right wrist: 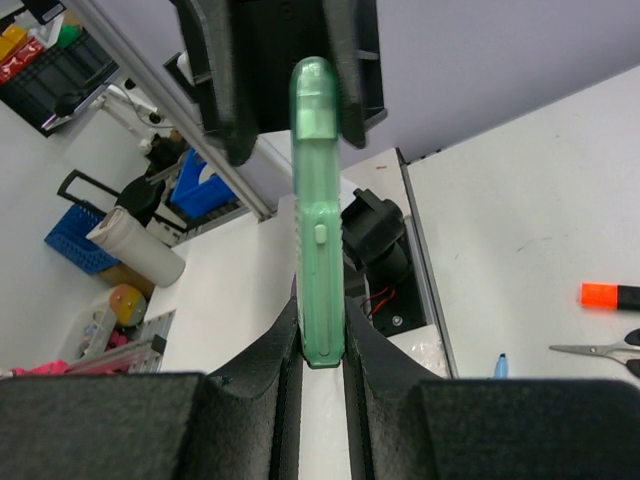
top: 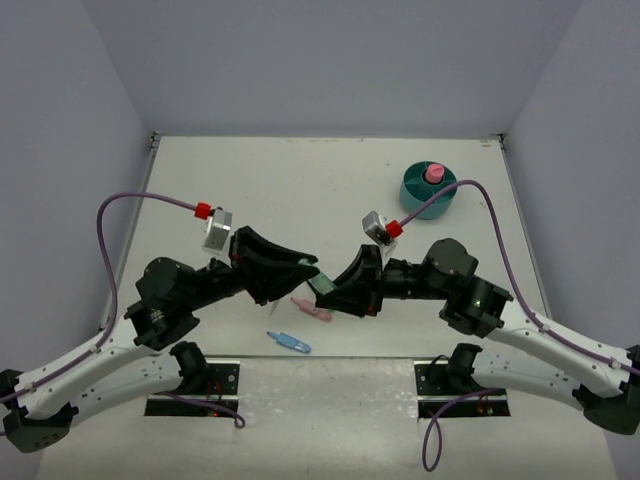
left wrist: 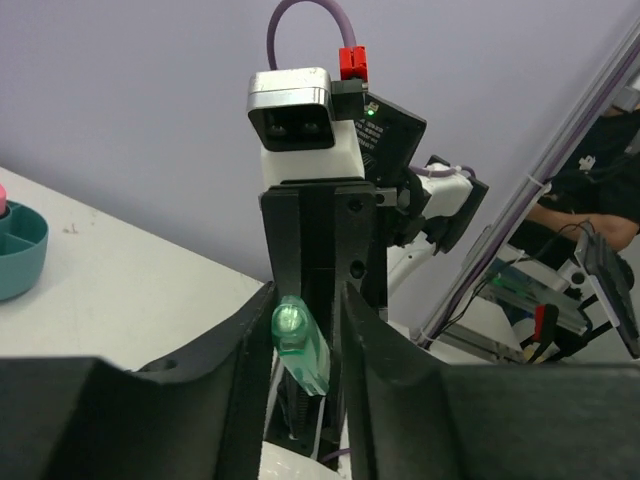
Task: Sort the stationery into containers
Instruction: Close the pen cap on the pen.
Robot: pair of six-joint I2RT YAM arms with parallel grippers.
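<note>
Noting the right hand point(right wrist: 322, 335) first: it is clamped tight on the near end of the green highlighter point(right wrist: 318, 220), which stands straight out from between its fingers. We see the highlighter's free end reaching in between the fingers of the left hand point(left wrist: 305, 300). They sit close on either side of it, part-way apart; whether they press on it we cannot tell. Both hands meet above the middle of the worktop point(top: 300, 190), the highlighter bridging them, off the surface.

Below them on the worktop lie a pink highlighter point(top: 311, 308) and, nearer the arm bases, a blue highlighter point(top: 289, 342), apart from each other. At the far right, well apart, we log the teal organizer point(top: 414, 200), with the pink-capped glue stick point(top: 433, 174) upright inside it. An orange highlighter point(right wrist: 610, 295) and scissors point(right wrist: 598, 349) lie near each other at the edge of the right wrist view.
</note>
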